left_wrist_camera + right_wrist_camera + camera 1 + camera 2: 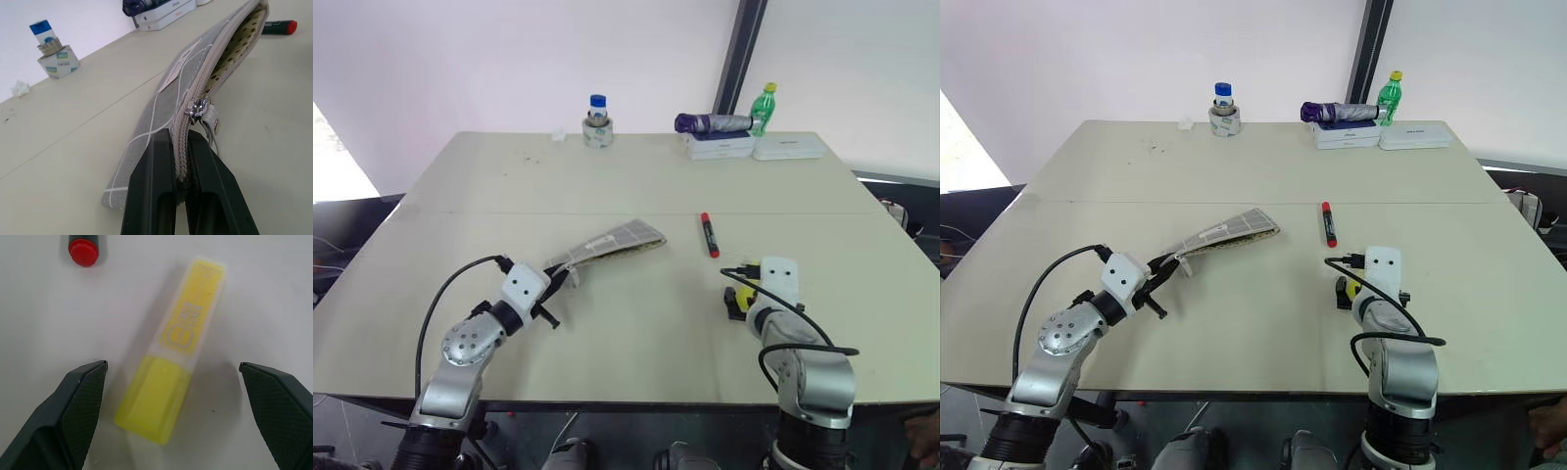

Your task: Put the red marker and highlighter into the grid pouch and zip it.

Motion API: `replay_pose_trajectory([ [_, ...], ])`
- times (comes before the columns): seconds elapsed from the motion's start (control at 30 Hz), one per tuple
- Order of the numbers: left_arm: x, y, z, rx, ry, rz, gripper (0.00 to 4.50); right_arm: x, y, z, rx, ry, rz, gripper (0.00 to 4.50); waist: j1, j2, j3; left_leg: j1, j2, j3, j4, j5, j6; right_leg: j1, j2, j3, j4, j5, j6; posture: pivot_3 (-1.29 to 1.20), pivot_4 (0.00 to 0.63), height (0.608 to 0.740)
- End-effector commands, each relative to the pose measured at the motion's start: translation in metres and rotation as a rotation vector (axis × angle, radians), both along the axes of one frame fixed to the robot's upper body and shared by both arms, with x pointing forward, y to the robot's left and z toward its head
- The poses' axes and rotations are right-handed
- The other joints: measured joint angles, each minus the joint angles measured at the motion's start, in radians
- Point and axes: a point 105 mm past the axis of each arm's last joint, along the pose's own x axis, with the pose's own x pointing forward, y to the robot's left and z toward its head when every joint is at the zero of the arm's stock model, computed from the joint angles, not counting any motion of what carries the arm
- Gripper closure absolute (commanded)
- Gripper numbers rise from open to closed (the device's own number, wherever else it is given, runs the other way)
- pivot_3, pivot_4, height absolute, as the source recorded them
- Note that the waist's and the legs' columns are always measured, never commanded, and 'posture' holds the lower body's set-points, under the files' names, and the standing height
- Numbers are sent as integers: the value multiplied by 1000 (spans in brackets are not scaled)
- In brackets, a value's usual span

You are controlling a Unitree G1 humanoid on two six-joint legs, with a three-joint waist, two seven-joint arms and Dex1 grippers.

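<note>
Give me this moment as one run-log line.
left gripper: shut on grid pouch, lifted, unzipped | right gripper: open over highlighter | red marker: on table

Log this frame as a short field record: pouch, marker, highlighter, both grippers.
pouch: lifted at one end, zipper partly open
marker: lying on table, outside pouch
highlighter: lying on table, outside pouch
left gripper: fingers shut on pouch edge by the zipper
right gripper: open, fingers either side of highlighter, not touching it
</note>
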Motion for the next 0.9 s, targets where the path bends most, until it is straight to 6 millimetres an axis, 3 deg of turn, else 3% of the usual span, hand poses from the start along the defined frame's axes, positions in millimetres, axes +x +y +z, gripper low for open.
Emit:
replay_pose_trajectory([
  [0.03,-4,-4,11,11,-58,-15,4500,-1,-1,-7,20,31,-13,258,0,0,0,0,0,0,0,0,0,0,0,0,0,0,0,0,150,737],
  [0.1,-4,-4,11,16,-58,-17,4500,-1,-2,-8,24,26,-10,802,0,0,0,0,0,0,0,0,0,0,0,0,0,0,0,0,150,737],
  [0.27,-4,-4,11,15,-61,-16,4500,5,-2,0,12,-6,11,3384,1,0,0,0,0,0,0,0,0,0,0,0,0,0,0,0,150,737],
  [0.3,-4,-4,11,15,-61,-16,4500,7,-3,4,-13,-23,32,3641,1,0,0,0,0,0,0,0,0,0,0,0,0,0,0,0,150,737],
  [0.4,-3,-4,10,21,-60,-16,4500,16,-11,23,-106,-114,104,3611,2,0,0,0,0,0,0,0,0,0,0,0,0,0,0,0,150,737],
  [0.5,-2,-1,10,33,-65,-17,4500,25,-22,67,-290,-327,249,3611,2,1,1,-3,-1,0,0,0,0,-2,0,0,-1,0,0,0,150,737],
  [0.57,-1,2,10,37,-63,-15,4500,26,-20,88,-304,-438,332,3611,2,1,1,-5,-1,0,0,0,0,-5,0,0,0,0,0,0,150,737],
  [0.67,3,4,10,41,-64,-15,4500,22,27,101,-279,-532,639,3611,-5,0,1,-5,1,0,0,0,0,-5,2,0,0,0,1,0,150,737],
  [0.8,7,4,12,49,-68,-23,4500,-1,81,82,-196,-443,1008,3611,0,0,1,-5,2,-1,0,0,0,-5,4,0,0,0,1,0,150,737],
  [0.9,9,3,13,46,-70,-24,4500,-18,99,65,-208,-356,1185,3611,7,-1,2,-6,1,-1,1,0,1,-5,2,0,0,0,1,0,150,737],
])
